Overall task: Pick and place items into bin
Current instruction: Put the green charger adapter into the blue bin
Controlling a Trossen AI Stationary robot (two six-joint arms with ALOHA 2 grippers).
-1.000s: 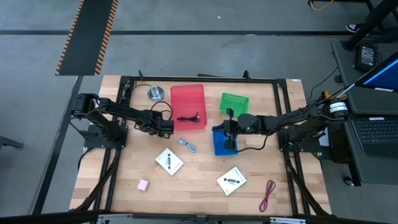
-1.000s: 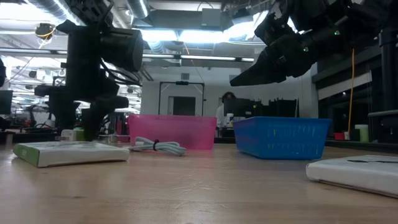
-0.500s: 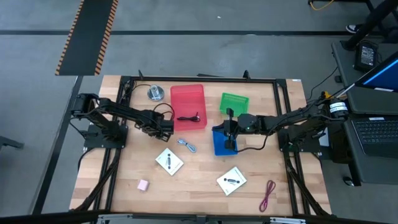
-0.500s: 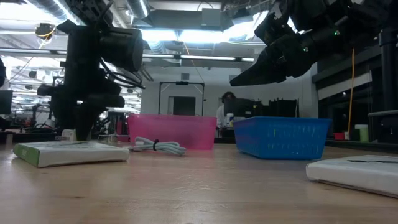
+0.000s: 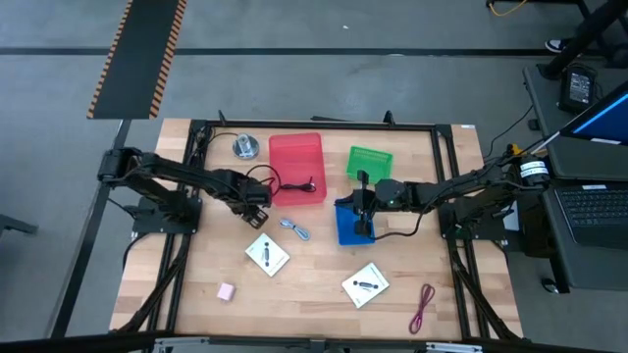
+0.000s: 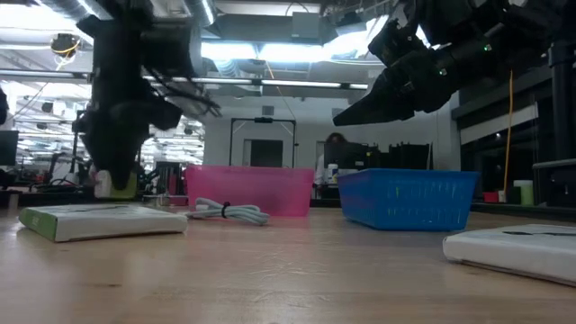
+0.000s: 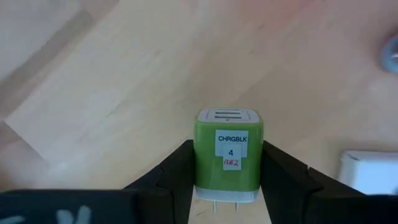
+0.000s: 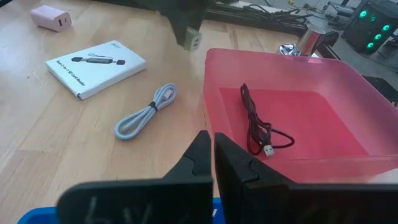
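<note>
My left gripper [image 5: 257, 203] hangs just near of the red bin [image 5: 296, 162], shut on a green charger block with a white label [image 7: 227, 146]. The low view shows that block [image 6: 115, 184] a little above the table. My right gripper [image 5: 361, 208] is shut and empty above the blue bin [image 5: 345, 233]. Flat on the table lie two white cards [image 5: 267, 254] [image 5: 366, 284], a pink cube [image 5: 226, 291], a silvery-blue cable [image 5: 294, 229] and a dark red cord [image 5: 423, 307]. Another dark cord [image 8: 258, 127] rests on the red bin's floor. My left gripper pinches the green charger block by its two opposite side faces [image 7: 200, 163], one finger on each. The fingers slant down at it from above. Its metal prongs [image 7: 225, 207] point back toward the wrist and its socket end points away. The block is lifted clear of the table.
A green bin [image 5: 369, 162] stands right of the red one. A round silver disc [image 5: 244, 146] sits at the far left. Bare wood shows along the near edge between the pink cube and the right card. A person stands in the room beyond the table [image 6: 335, 153].
My left gripper has risen, carrying the green charger block up off the table with it, its fingers having just closed on the block. The right arm has kept still.
</note>
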